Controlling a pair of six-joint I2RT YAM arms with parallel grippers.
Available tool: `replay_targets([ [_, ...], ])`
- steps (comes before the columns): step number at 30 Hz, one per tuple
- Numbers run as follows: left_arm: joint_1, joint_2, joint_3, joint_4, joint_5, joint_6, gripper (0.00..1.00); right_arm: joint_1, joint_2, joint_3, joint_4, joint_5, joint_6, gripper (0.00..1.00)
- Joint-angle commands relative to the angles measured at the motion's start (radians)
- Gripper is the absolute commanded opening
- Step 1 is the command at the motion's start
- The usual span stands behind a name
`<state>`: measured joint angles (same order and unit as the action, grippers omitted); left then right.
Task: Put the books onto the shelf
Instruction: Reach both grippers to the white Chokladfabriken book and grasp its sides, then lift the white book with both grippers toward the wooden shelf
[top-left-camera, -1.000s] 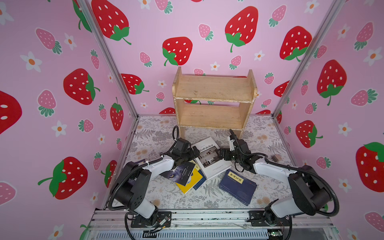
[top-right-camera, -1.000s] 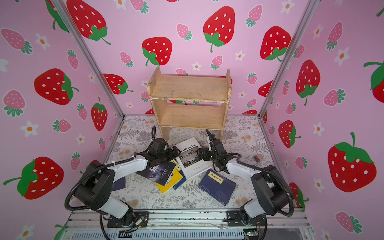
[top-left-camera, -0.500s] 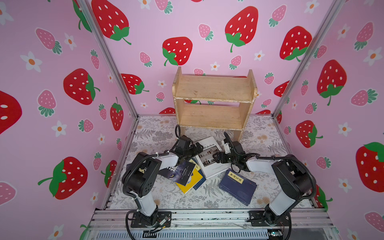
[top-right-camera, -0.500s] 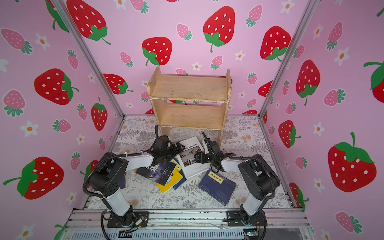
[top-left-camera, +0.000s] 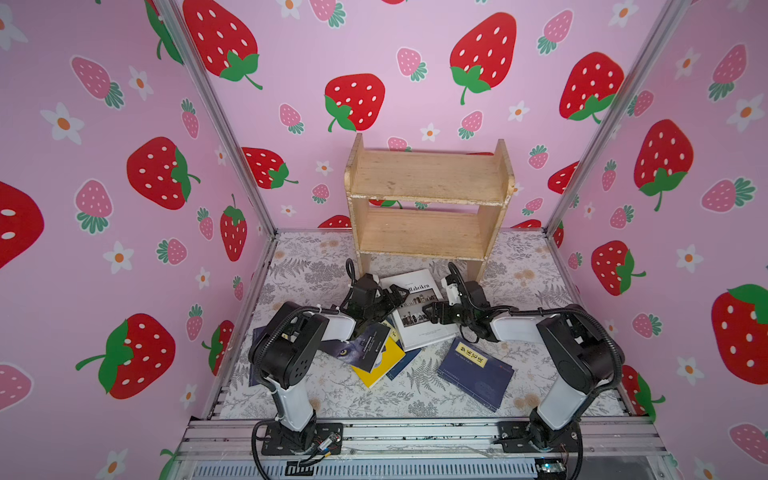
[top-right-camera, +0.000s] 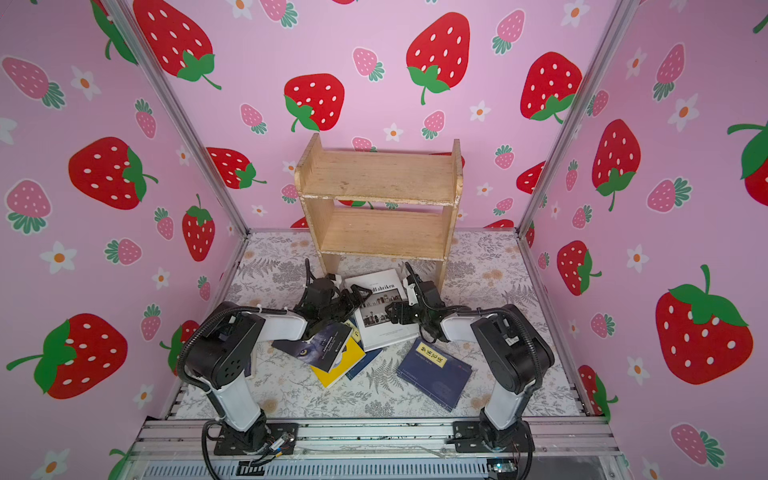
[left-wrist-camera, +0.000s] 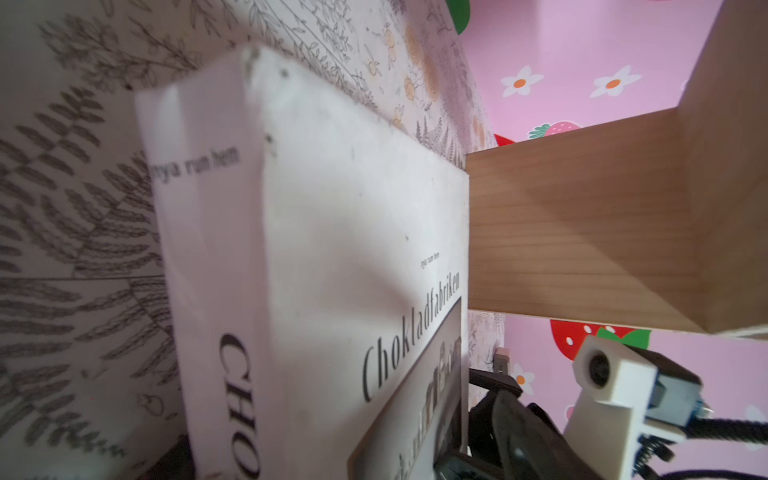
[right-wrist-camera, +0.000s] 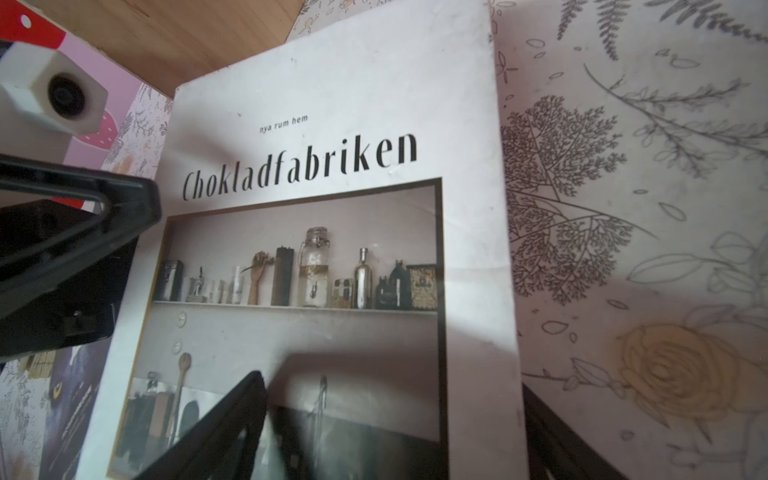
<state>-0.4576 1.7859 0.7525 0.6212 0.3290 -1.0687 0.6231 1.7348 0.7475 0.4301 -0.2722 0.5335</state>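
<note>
The thick white "Chokladfabriken" book (top-left-camera: 417, 300) (top-right-camera: 380, 305) (left-wrist-camera: 332, 228) (right-wrist-camera: 332, 104) lies face up just in front of the empty wooden shelf (top-left-camera: 428, 178) (top-right-camera: 378, 174). My left gripper (top-left-camera: 400, 293) (top-right-camera: 360, 291) straddles its spine edge; its jaws stand wide open. At the opposite edge my right gripper (top-left-camera: 429, 310) (top-right-camera: 390, 310) (right-wrist-camera: 395, 386) is still mostly open around the book, one finger on the cover photo and the other below the edge. More books lie nearer the front: a wolf-face cover (top-left-camera: 360, 345) over a yellow one (top-left-camera: 380, 365), and a navy one with a yellow label (top-left-camera: 473, 370).
The shelf's right leg (top-left-camera: 478, 266) stands close behind my right wrist. A second navy book (top-left-camera: 405, 361) pokes out from under the yellow one. Another dark book (top-left-camera: 254, 357) lies partly under the left arm by the left wall. A floral mat (top-left-camera: 540, 266) covers the floor.
Both grippers have closed in on the white book from either side, the left to its spine edge, the right onto its cover. The jaws of both have narrowed slightly.
</note>
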Motion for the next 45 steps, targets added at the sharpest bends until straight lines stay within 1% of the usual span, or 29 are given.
replay_targets([
  [1, -0.019, -0.061, -0.007, 0.132, 0.064, -0.048, 0.90, 0.011, 0.013, 0.027, 0.043, -0.060, 0.010, 0.86],
  [4, -0.028, -0.100, -0.005, 0.070, 0.047, -0.032, 0.89, 0.009, 0.006, 0.032, 0.047, -0.062, 0.017, 0.86],
  [8, -0.049, -0.142, 0.022, -0.077, 0.020, 0.006, 0.89, 0.009, 0.003, 0.036, 0.060, -0.076, 0.026, 0.86],
  [11, -0.069, -0.170, 0.045, -0.193, -0.015, 0.037, 0.90, 0.009, 0.004, 0.028, 0.098, -0.105, 0.052, 0.86],
  [13, -0.080, -0.182, 0.047, -0.219, -0.029, 0.046, 0.90, 0.009, 0.011, 0.021, 0.139, -0.138, 0.080, 0.86],
  [14, -0.085, -0.190, 0.043, -0.221, -0.038, 0.044, 0.88, 0.009, 0.018, 0.017, 0.159, -0.155, 0.095, 0.85],
  [17, -0.091, -0.206, 0.038, -0.227, -0.050, 0.039, 0.79, 0.009, 0.026, 0.004, 0.202, -0.173, 0.127, 0.85],
  [24, -0.105, -0.261, 0.009, -0.243, -0.096, 0.027, 0.66, 0.009, -0.004, -0.018, 0.208, -0.160, 0.133, 0.85],
  [30, -0.124, -0.353, -0.027, -0.296, -0.143, 0.014, 0.53, 0.009, -0.053, -0.040, 0.203, -0.140, 0.150, 0.86],
  [34, -0.140, -0.461, -0.064, -0.371, -0.185, 0.013, 0.44, 0.009, -0.109, -0.056, 0.194, -0.134, 0.162, 0.86],
  [37, -0.154, -0.559, -0.095, -0.437, -0.249, 0.016, 0.38, 0.009, -0.163, -0.071, 0.180, -0.127, 0.176, 0.87],
  [42, -0.181, -0.719, -0.135, -0.543, -0.330, 0.017, 0.33, 0.009, -0.279, -0.095, 0.136, -0.103, 0.193, 0.88],
  [45, -0.192, -0.813, -0.151, -0.575, -0.365, 0.005, 0.31, 0.009, -0.377, -0.103, 0.074, -0.076, 0.188, 0.88],
])
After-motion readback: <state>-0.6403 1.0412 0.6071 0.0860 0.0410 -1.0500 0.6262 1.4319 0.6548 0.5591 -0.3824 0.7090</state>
